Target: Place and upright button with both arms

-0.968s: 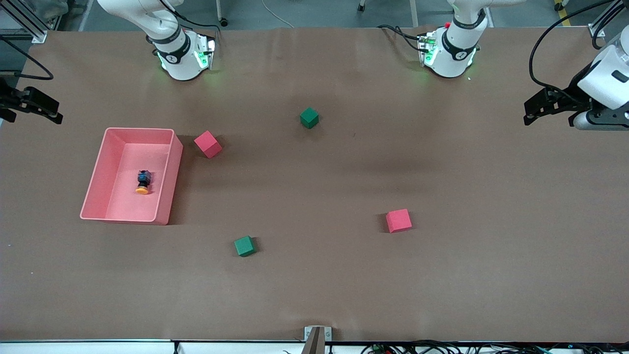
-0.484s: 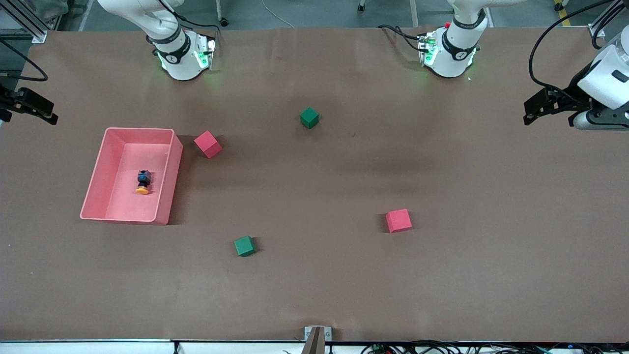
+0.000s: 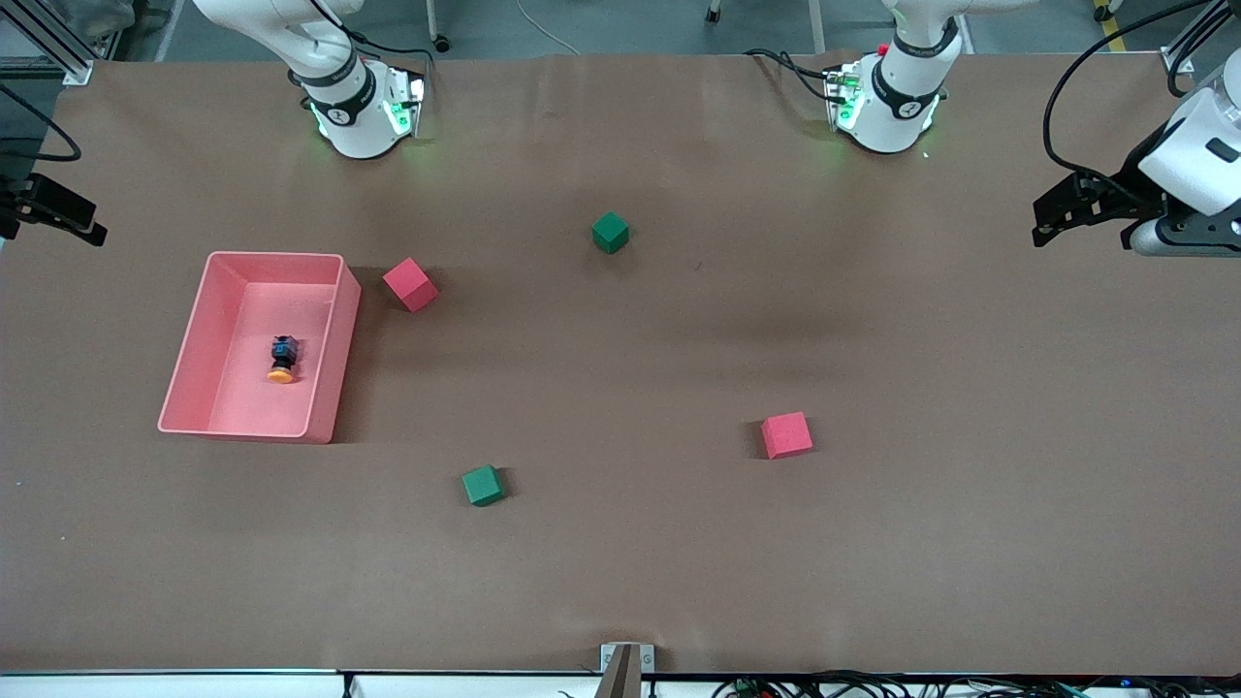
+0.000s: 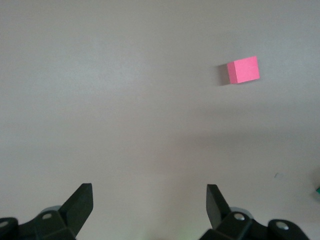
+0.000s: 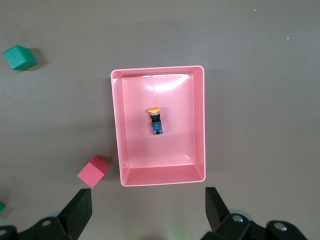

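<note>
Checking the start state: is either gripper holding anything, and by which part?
Nothing is held. Left gripper and right gripper both have open, empty jaws; the button lies on its side in the pink tray.

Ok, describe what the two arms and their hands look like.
Both arms are white and jointed, with grey-black joint bands, black cables and green lights glowing at their bases. The left hand and the right hand are black, each with two fingers; the wrist views show the fingertips as dark, wedge-shaped pads.

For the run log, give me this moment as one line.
button: on its side in pink bin | left end effector: open, empty | right end effector: open, empty
</note>
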Controlling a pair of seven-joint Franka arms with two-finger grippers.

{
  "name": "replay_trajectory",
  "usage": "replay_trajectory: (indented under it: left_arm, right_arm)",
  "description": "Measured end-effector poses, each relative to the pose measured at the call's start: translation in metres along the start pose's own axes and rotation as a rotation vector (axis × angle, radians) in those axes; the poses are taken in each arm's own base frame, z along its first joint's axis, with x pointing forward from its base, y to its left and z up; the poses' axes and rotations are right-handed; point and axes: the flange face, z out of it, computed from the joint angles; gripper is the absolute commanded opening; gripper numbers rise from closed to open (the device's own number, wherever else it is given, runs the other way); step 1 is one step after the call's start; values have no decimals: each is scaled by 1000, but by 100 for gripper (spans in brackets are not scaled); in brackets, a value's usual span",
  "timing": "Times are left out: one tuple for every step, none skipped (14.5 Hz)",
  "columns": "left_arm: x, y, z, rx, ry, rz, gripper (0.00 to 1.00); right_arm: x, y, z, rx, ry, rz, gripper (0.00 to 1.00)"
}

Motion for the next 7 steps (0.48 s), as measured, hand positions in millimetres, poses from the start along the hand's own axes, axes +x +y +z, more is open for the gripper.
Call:
replay_trajectory:
  left_arm:
    - [0,0,0,0,0,0,100]
    - [0,0,0,0,0,0,100]
    - [0,0,0,0,0,0,100]
    - [0,0,0,0,0,0,100]
    - [0,0,0,0,0,0,100]
    - [0,0,0,0,0,0,100]
    - [0,0,0,0,0,0,100]
  right_arm:
    - [0,0,0,0,0,-1,100]
    - [0,-1,0,0,0,-1,100]
    - [-1,-1,-1,1,-1,-2,100]
    - [-2,-2,-1,1,-2,-5,100]
    - [-2,-3,-2,2,-2,-7,100]
    - [-3,-4,-3,3,-1,-9,100]
    - [-3,-5,-3,3,0,-12,100]
